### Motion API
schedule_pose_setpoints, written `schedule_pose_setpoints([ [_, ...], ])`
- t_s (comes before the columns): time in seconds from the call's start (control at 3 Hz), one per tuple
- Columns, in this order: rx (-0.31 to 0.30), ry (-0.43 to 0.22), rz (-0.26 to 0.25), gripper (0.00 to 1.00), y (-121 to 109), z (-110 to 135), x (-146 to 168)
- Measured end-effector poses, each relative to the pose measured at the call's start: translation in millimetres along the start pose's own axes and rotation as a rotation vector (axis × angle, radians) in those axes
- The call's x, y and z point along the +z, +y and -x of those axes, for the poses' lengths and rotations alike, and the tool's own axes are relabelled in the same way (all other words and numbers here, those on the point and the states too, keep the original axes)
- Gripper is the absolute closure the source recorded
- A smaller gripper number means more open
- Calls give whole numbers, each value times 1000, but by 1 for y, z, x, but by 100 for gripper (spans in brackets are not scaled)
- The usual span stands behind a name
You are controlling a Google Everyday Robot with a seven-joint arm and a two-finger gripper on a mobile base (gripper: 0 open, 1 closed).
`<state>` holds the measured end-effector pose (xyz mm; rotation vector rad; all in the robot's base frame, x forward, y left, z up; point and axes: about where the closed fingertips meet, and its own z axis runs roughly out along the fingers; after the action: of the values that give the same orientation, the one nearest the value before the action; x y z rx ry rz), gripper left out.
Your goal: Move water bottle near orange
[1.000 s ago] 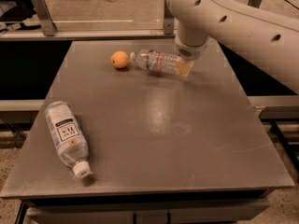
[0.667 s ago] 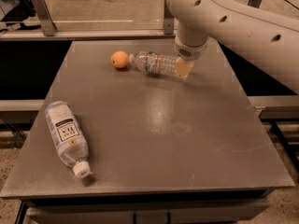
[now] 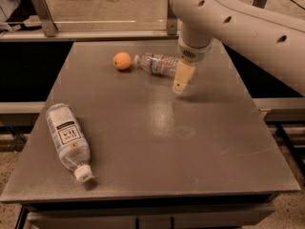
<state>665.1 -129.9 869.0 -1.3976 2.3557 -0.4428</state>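
The water bottle point(image 3: 159, 64) is clear ribbed plastic, and the orange point(image 3: 122, 60) beside it is smooth. The gripper point(image 3: 180, 81) at the bottle's base looks matt.

The base end of the water bottle point(image 3: 157, 64) is covered by the gripper point(image 3: 181, 80), which hangs just right of it over the far middle of the table point(image 3: 157, 147), so contact between the two cannot be made out. The arm point(image 3: 238, 23) is cut off by the top and right edges. The lettering on the label of the large bottle point(image 3: 66, 137) is too small to be read, and the table's front is cropped by the bottom edge.
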Motion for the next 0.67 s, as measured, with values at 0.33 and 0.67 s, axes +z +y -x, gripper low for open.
schedule_pose_setpoints([
  [0.33, 0, 0, 0, 0, 0, 0, 0],
  [0.67, 18, -67, 23, 0, -4, -7, -2],
])
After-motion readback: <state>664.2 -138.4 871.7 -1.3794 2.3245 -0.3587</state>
